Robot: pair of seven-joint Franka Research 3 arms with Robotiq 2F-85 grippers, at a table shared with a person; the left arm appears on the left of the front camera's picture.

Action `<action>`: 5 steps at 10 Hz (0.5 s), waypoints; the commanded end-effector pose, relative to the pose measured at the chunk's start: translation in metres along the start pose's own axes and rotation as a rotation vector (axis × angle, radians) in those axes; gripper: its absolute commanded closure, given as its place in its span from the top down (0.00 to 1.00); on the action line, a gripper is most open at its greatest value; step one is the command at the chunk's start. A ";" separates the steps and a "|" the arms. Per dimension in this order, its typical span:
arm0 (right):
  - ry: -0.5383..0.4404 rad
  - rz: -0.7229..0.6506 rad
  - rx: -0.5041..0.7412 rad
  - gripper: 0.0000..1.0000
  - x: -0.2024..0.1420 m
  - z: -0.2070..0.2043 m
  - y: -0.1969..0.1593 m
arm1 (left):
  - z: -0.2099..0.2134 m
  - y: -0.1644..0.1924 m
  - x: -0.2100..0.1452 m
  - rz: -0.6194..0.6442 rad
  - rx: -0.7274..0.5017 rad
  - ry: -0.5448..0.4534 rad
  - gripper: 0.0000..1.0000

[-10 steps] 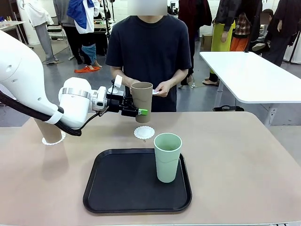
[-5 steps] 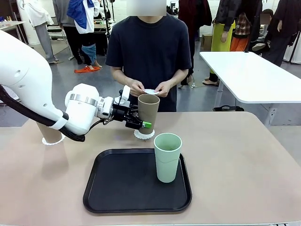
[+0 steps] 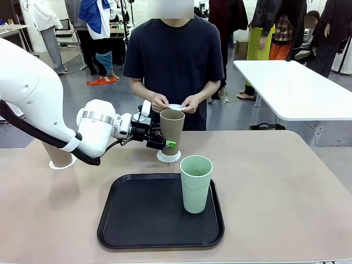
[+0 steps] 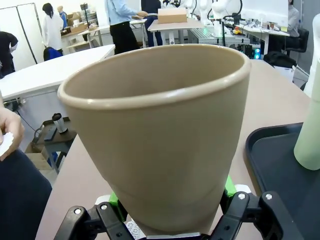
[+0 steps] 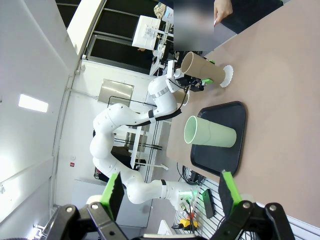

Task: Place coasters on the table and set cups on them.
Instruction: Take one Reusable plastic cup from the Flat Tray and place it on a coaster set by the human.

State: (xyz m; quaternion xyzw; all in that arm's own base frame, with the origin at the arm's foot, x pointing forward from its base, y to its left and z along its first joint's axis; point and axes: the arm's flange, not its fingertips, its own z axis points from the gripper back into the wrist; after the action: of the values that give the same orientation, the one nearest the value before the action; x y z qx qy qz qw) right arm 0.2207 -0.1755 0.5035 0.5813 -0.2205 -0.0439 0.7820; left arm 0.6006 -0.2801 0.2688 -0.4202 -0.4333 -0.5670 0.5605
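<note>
The left claw [image 3: 169, 142] is clamping a tan cup [image 3: 172, 126] low on its sides, holding it upright over a white coaster [image 3: 168, 158] just beyond the black tray [image 3: 143, 217] on the counter [image 3: 275, 181]. The right claw [image 5: 167, 192] is hanging wide open, gripping nothing. A mint cup [image 3: 196, 184] is standing inside the tray's right edge.

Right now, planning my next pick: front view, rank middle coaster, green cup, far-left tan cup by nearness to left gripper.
1. Middle coaster: just below the left gripper.
2. Green cup: on the tray.
3. Far-left tan cup: robot's left side.

Left tool [image 3: 168, 141] clamped, right tool [image 5: 170, 187] spread wide
</note>
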 end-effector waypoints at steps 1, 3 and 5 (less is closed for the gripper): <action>-0.014 -0.004 0.007 1.00 0.001 -0.002 0.000 | -0.004 0.011 -0.005 0.031 -0.004 -0.048 0.83; -0.014 -0.004 0.007 1.00 0.001 -0.002 0.000 | -0.006 0.017 -0.007 0.045 -0.022 -0.050 0.83; -0.014 -0.004 0.007 1.00 0.001 -0.002 0.000 | -0.009 0.011 -0.015 0.055 -0.014 -0.058 0.83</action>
State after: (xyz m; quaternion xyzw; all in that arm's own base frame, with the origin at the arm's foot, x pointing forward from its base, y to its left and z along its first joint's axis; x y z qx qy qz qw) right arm 0.2207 -0.1755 0.5035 0.5813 -0.2205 -0.0439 0.7820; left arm 0.6064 -0.2811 0.2521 -0.4417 -0.4276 -0.5536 0.5617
